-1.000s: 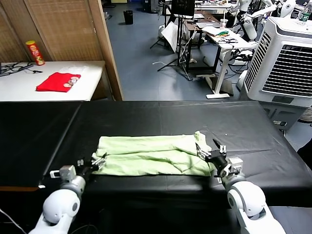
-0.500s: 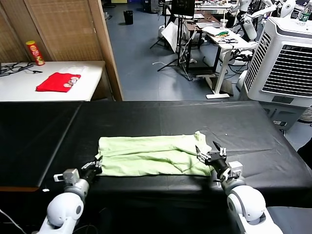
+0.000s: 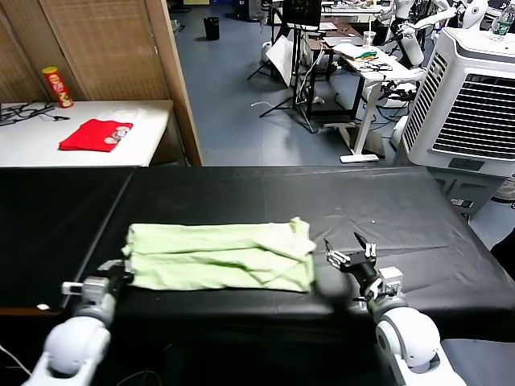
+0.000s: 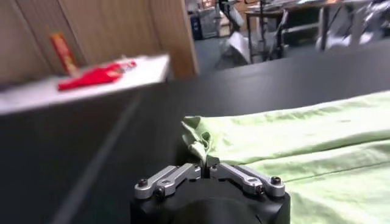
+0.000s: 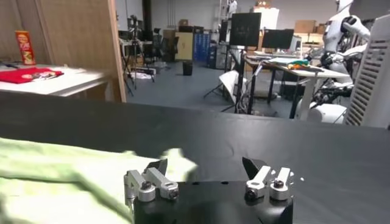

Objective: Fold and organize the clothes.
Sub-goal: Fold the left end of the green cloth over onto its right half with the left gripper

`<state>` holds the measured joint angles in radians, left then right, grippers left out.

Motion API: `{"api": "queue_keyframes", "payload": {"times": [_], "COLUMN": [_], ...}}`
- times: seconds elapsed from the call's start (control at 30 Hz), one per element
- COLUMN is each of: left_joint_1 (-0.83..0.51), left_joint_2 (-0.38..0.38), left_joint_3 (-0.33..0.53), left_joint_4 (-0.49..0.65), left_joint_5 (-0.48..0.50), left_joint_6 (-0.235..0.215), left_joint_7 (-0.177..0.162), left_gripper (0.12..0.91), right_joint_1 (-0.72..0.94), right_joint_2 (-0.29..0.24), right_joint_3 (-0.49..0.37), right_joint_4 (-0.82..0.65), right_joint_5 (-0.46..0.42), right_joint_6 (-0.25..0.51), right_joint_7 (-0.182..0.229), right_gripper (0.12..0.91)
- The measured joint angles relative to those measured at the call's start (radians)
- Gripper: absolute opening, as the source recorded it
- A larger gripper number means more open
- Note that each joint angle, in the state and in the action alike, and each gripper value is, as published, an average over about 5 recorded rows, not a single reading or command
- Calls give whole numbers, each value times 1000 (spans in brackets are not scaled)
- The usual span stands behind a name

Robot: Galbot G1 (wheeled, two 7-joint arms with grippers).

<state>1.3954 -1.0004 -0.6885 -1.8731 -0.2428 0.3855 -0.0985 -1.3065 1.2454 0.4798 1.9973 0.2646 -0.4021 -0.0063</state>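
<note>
Left gripper (image 4: pixel 209 167) clamped on T-shirt (image 3: pixel 217 256) near-left corner; right gripper (image 3: pixel 351 259) spread, empty.
Since a second ago, left jaws closed and dragged the shirt left across the black table (image 3: pixel 386 209), clear of the right gripper; repositioning, fold pending.

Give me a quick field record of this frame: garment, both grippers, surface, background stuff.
garment: pale green T-shirt, folded into a long band, lying flat
surface: black table
left gripper: shut on the T-shirt's corner at the shirt's left end, near the table's front edge
right gripper: open, holding nothing, just off the shirt's right end, not touching it
side table: white table behind, to the left
on side table: red folded garment, red snack can
other: air cooler at far right
</note>
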Motion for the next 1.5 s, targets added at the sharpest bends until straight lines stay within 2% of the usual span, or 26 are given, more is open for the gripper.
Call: {"api": "queue_keyframes", "payload": {"times": [0.13, 0.27, 0.43, 0.6, 0.77, 1.03, 1.2, 1.37, 1.43, 1.5], "left_joint_1": [-4, 0, -7, -43, -106, -204, -230, -229, -228, -228], "left_joint_2": [67, 63, -3, -88, -167, -286, -334, -365, -377, -389], "left_joint_3": [-28, -6, 81, 224, 353, 496, 530, 539, 540, 540], "left_joint_4": [-4, -55, -158, -242, -260, -219, -193, -171, -163, -155], "left_joint_5": [-1, -35, -113, -255, -359, -388, -372, -328, -316, -311], "left_joint_6": [12, 52, 118, 184, 201, 204, 199, 177, 167, 161], "left_joint_7": [-14, -38, -84, -165, -205, -221, -219, -202, -197, -196], "left_gripper": [156, 156, 156, 156, 156, 156, 156, 164, 203, 289], "right_joint_1": [-14, -32, -58, -87, -109, -111, -99, -90, -87, -83], "right_joint_2": [15, 27, 40, 54, 67, 88, 91, 90, 88, 86], "right_joint_3": [-3, 7, 32, 64, 88, 84, 71, 62, 58, 52], "right_joint_4": [6, 15, 22, 27, 29, 19, 10, 1, -1, -4], "right_joint_5": [-18, -32, -48, -61, -76, -104, -110, -110, -110, -109], "right_joint_6": [2, 5, 11, 13, 14, 14, 13, 13, 15, 21], "right_joint_7": [0, 1, 2, 2, 2, 1, 1, -3, -8, -16], "right_gripper": [798, 798, 798, 798, 798, 798, 798, 798, 798, 798]}}
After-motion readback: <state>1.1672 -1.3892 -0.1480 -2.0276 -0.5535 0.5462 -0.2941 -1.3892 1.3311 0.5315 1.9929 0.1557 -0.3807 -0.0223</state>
